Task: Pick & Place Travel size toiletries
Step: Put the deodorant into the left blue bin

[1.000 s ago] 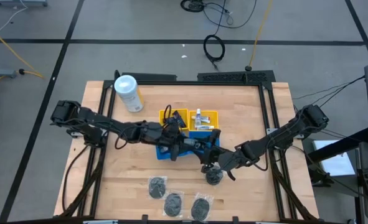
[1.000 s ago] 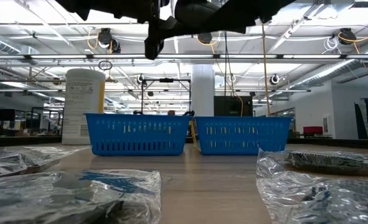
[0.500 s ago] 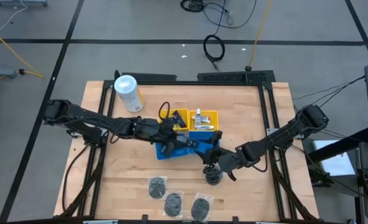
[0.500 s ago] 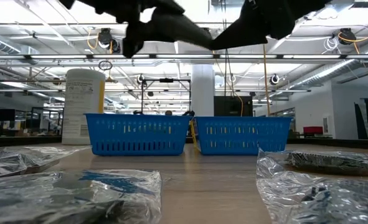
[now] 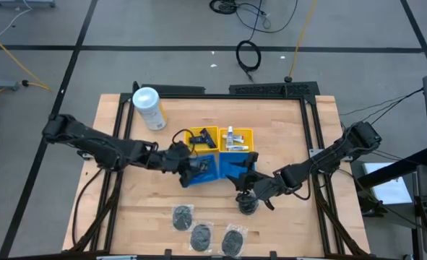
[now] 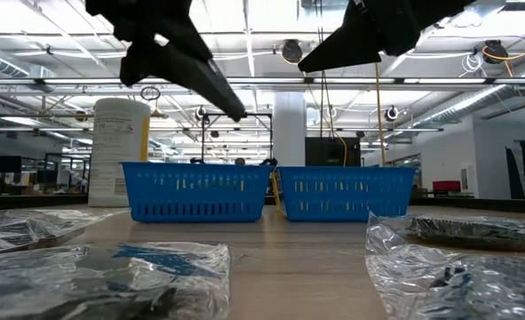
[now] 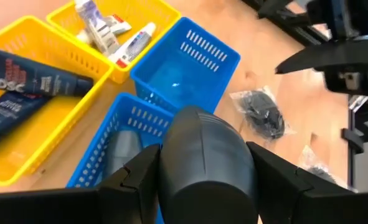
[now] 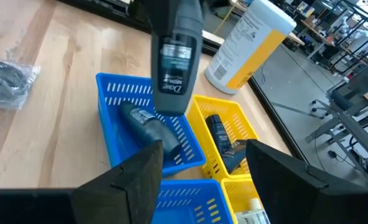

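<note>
One dark-grey rigid plastic bottle point(image 8: 174, 56) is hanging clamped in left gripper point(image 5: 191, 167), overhead frame's centre; slick, light, so grab mid-body. Right gripper point(image 8: 202, 171) is gaping, empty.

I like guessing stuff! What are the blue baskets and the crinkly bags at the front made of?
The blue baskets look like hard moulded plastic: even bright colour, rows of thin slots in the walls. The crinkly bags look like thin clear plastic film: shiny, wrinkled, and you can see dark pieces through them. The table underneath looks like pale wood, showing plank lines.

canister point(image 5: 147, 107) behind-left of trays point(image 5: 220, 155) | wrapped pieces point(image 5: 202, 233) in front
</note>
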